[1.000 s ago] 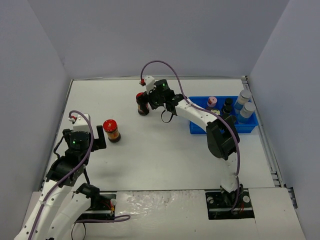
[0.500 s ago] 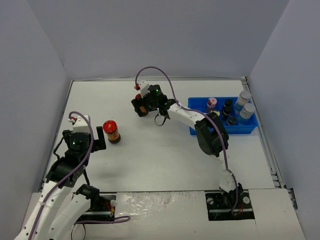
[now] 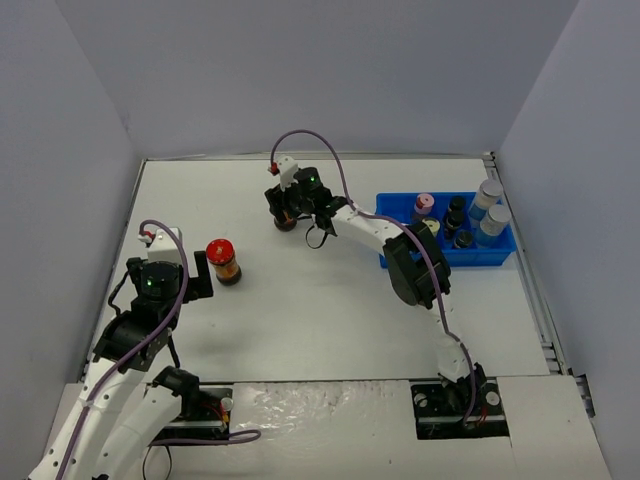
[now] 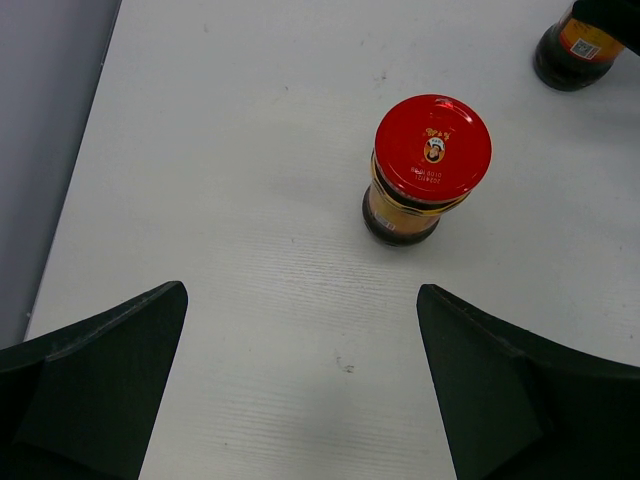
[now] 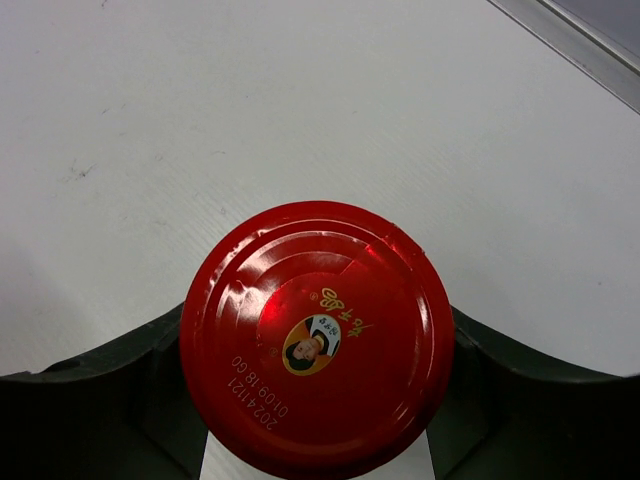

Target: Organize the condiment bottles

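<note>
The white table is carrying everything. The right arm is reaching from the near edge across to the far middle. The left arm is bending over the left side.

The blue compartmented tray is lying against the table's right edge, toward the far corner. In its right end two silver-lidded blue-labelled jars are standing one behind the other. Three tiny black-capped bottles are standing in a row in the middle. A pink-capped bottle is standing at the left end, with a pale jar just nearer, partly hidden by the arm. All are standing upright with their caps up.

One red-lidded sauce jar is standing upright near the far edge, slightly left of the middle, with its long axis vertical and its lid facing up. The right gripper is straddling it, one finger close on either side below the lid. The lid is hiding the pads, so it cannot be told whether they are already pinching the glass.

The second red-lidded sauce jar is standing upright toward the left edge, about midway between near and far, well apart from the first. Its lid is facing up and nothing is touching it. The left gripper is hovering just to its left with its fingers spread wide, gripping nothing.
</note>
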Controlling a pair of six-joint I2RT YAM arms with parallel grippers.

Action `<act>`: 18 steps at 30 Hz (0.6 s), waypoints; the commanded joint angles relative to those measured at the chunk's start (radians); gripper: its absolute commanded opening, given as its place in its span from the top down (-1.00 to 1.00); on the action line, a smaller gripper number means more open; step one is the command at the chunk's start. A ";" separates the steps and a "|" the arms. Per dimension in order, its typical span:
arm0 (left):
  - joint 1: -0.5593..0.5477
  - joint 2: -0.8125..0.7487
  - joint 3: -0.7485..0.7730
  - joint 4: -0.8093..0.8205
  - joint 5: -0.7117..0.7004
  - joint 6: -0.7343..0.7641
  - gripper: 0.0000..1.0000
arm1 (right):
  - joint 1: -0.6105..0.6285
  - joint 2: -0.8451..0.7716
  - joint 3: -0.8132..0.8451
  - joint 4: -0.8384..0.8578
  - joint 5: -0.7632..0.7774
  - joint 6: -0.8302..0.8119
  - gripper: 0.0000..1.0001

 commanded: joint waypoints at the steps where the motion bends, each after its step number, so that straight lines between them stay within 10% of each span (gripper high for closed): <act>1: 0.006 0.013 0.017 0.066 0.004 0.013 -0.94 | 0.005 -0.047 0.023 0.097 0.023 0.010 0.08; 8: 0.006 0.009 0.016 0.067 0.005 0.016 -0.94 | 0.005 -0.241 -0.169 0.147 0.070 0.026 0.96; 18: 0.008 -0.001 0.017 0.066 -0.004 0.014 -0.94 | -0.026 -0.632 -0.423 0.096 0.162 0.026 1.00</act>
